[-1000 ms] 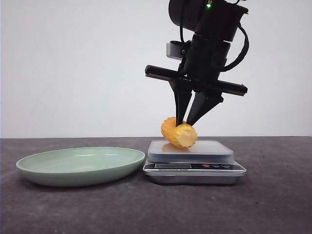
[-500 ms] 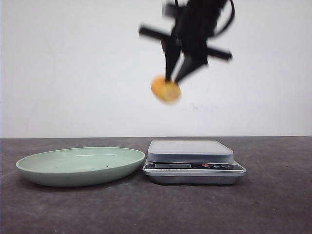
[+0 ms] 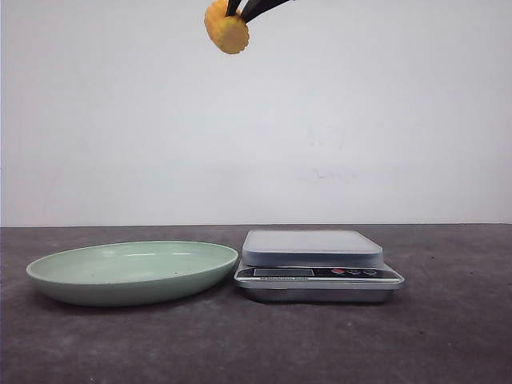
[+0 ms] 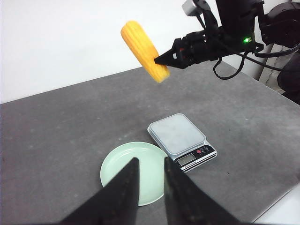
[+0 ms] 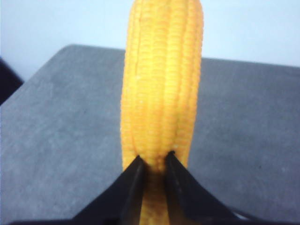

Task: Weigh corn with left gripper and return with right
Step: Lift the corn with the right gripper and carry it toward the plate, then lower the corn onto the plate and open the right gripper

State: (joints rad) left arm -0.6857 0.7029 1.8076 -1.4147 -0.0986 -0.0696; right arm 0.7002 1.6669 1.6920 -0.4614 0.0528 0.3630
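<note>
The corn is a stubby yellow-orange cob. It hangs high in the air at the top of the front view, above the gap between plate and scale. My right gripper is shut on it; only its fingertips show there. The right wrist view shows the cob pinched between the two black fingers. In the left wrist view the right gripper holds the corn well above the table. My left gripper is high over the plate, its jaws a little apart and empty. It is out of the front view.
A pale green plate sits on the dark table at the left and also shows in the left wrist view. A silver kitchen scale with a bare platform stands just right of it. A white wall stands behind.
The right gripper has lifted the corn off the scale platform, up and to the left, until only its fingertips show at the top edge. The scale platform is now bare.
</note>
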